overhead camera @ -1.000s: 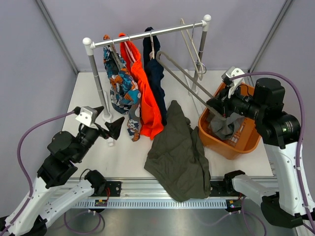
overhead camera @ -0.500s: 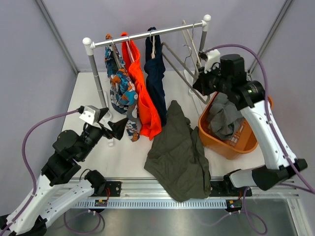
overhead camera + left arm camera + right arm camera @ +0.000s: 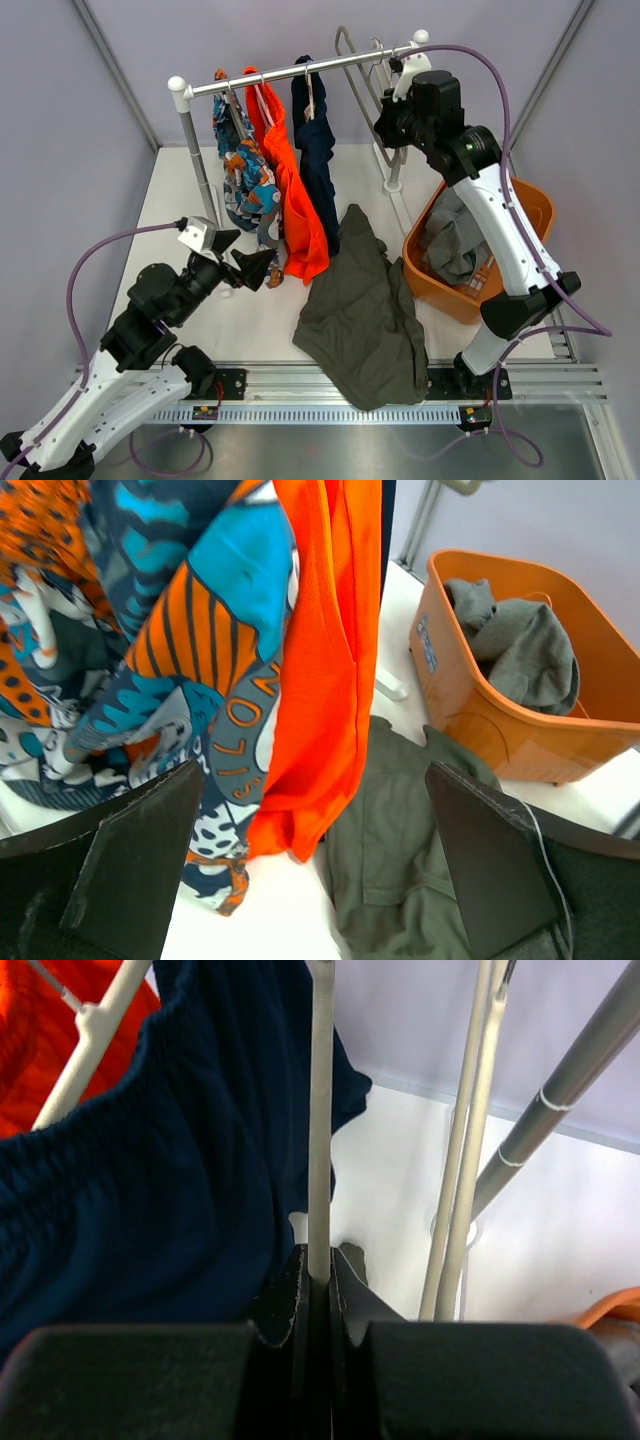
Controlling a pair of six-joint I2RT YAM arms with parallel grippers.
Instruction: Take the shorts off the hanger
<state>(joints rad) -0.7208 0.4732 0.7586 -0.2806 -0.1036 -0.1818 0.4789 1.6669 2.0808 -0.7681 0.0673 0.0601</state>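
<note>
While the right gripper (image 3: 320, 1268) is held high beside the right end of the clothes rack (image 3: 280, 70), its jaws are nearly closed, pinching the thin pale bar of an empty hanger (image 3: 320, 1110). Just left of that bar hangs the navy pair (image 3: 150, 1190), its gathered waistband in view; 2 more pale rods (image 3: 468, 1110) stand to the right of the bar. The left gripper (image 3: 312, 780) is spread wide and holds nothing, hovering well above the table in front of the garments on the rail.

Neither of the 2 drab pairs is on a hanger. The olive-green shorts (image 3: 360, 310) lie crumpled on the white surface (image 3: 260, 320) near its front edge, between the 2 arms. The grey shorts (image 3: 520, 640) lie bunched inside the orange basket (image 3: 500, 735) at the right.

On the rail hang 3 garments: a patterned pair (image 3: 150, 630) in blue, orange and white, the bright orange pair (image 3: 330, 630), and the navy pair. Orange block letters on the patterned cloth read roughly "ILON"; any further letters are lost in a fold. A small pale label (image 3: 427, 643) on the basket's wall bears print too small to read.
</note>
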